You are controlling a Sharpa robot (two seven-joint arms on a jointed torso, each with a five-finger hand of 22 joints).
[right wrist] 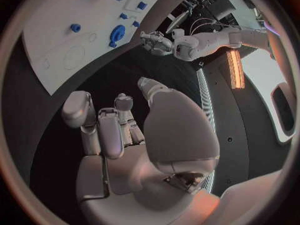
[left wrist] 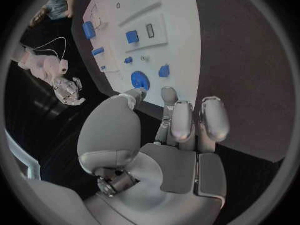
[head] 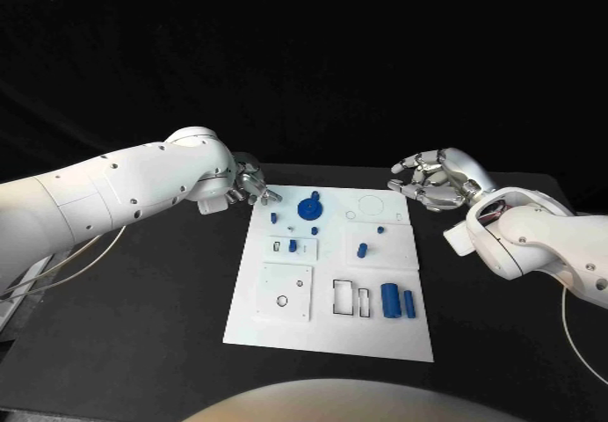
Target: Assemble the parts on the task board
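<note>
Head view: white board (head: 260, 321) lies mid-table on the black table (head: 140, 334). Left hand (head: 244, 187) hovers just off the board's far left corner, near a small blue part (head: 275, 214) and the blue gear (head: 309, 208); fingers loosely curled, nothing visible in them, reads as empty. Right hand (head: 432, 179) hangs off the far right corner, apart from the board, fingers curled in, no part seen in it. Two blue cylinders (head: 399, 301) stand side by side near the board's near right, beside an empty rectangular slot (head: 343, 297). Several more blue pieces sit mid-board. Judgement: reach phase, no part picked up yet; next move calls for the left hand to come down on the corner part or gear and pinch it cleanly.

Left wrist view: left hand (left wrist: 169, 135) shows its fingers apart, nothing between them, above the board's edge. Gear (left wrist: 139, 79) lies just beyond the fingertips, small part (left wrist: 164, 71) beside it. Right hand (left wrist: 69, 90) shows across the dark table.

Right wrist view: right hand (right wrist: 131, 135) with fingers half curled, holding nothing, over bare black table beside the board (right wrist: 50, 40). Gear (right wrist: 117, 34) and left hand (right wrist: 156, 42) lie across. Surface is matte black; room is dark with an orange strip light (right wrist: 236, 67) at the side.
</note>
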